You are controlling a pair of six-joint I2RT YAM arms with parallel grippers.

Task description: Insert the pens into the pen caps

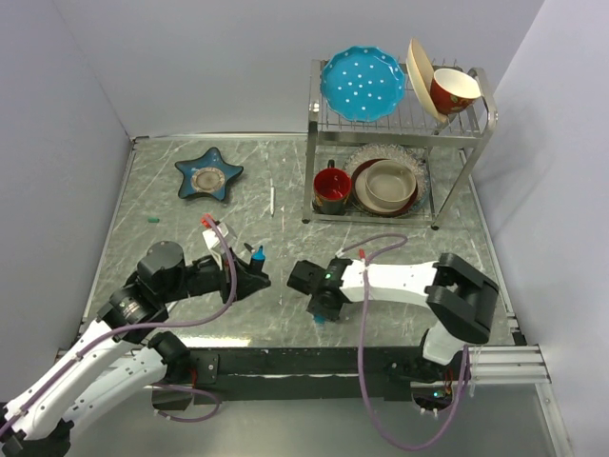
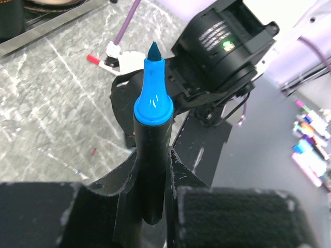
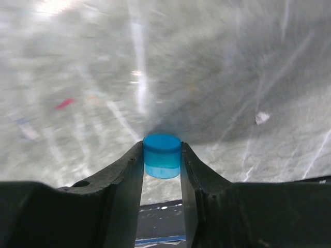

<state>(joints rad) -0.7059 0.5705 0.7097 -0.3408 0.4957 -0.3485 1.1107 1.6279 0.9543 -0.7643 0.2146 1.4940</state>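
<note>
Two tools meet over the table from above: left tool, right tool. From the left wrist, its jaws clamp the black marker, nib up. From the right wrist, the jaws pinch the blue cap on the table; square its open end to the nib before pushing.

no legible txt in any view, few lines of small white print on black motor housing in left wrist cam, too blurred to read, nothing readable on marker or cap
</note>
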